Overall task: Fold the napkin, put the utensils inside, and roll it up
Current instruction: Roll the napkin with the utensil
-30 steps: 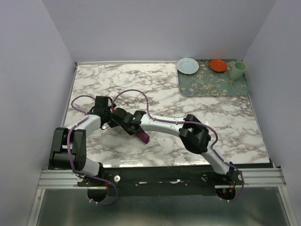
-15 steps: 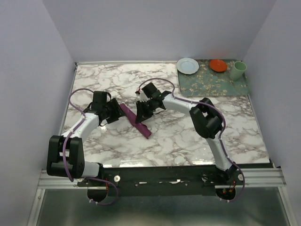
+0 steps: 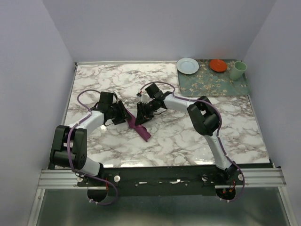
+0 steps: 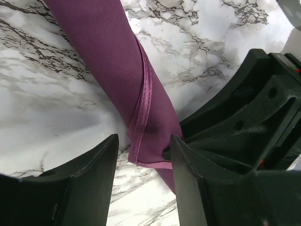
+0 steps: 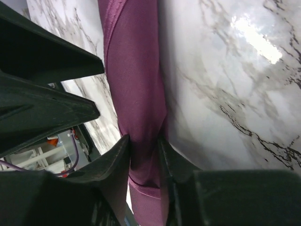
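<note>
The plum-purple napkin (image 3: 141, 131) lies rolled into a slim tube on the marble table, slanting toward the front right. In the right wrist view the napkin (image 5: 136, 70) runs between my right gripper's fingers. My right gripper (image 3: 140, 117) (image 5: 143, 155) is shut on the roll near its middle. My left gripper (image 3: 125, 116) (image 4: 143, 176) is half open just left of it. The roll's hemmed end (image 4: 146, 146) lies between the left jaws, and the napkin (image 4: 108, 56) stretches away from them. The knife is hidden from view.
A green floral mat (image 3: 214, 84) lies at the back right. It carries a pale blue plate (image 3: 187, 65), an orange dish (image 3: 218, 65) and a green cup (image 3: 237, 70). Walls close in the table on three sides.
Both grippers stayed near the table's middle, and the napkin now shows as a long roll. In the last half second the left gripper closed in on the roll's end.
</note>
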You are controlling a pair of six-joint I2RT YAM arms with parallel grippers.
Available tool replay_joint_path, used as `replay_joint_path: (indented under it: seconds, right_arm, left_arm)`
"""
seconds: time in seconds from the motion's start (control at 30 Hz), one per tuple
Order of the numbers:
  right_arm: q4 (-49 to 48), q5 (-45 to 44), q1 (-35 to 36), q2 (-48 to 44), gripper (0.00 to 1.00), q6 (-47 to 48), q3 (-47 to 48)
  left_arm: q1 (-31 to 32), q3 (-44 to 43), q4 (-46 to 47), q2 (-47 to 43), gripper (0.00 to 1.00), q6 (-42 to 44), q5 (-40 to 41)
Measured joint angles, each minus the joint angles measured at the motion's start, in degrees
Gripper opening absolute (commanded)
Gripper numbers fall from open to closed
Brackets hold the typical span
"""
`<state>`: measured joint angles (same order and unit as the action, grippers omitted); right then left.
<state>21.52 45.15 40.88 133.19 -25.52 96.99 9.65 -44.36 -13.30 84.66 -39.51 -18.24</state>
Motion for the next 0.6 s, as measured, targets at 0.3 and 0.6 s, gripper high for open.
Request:
replay_joint_path:
  seconds: [0.3, 0.6]
  right_arm:
    - [3.4, -2.6, 0.2, -0.8, 0.52, 1.7, 0.7]
    - [8.4, -7.2, 0.9, -1.6, 0.6, 4.4, 2.8]
  left_arm:
    - [0.0, 0.6, 0.1, -4.8, 0.56, -0.2, 1.6]
    - [-1.0, 1.5, -0.7, -10.4, 0.56, 0.8, 2.8]
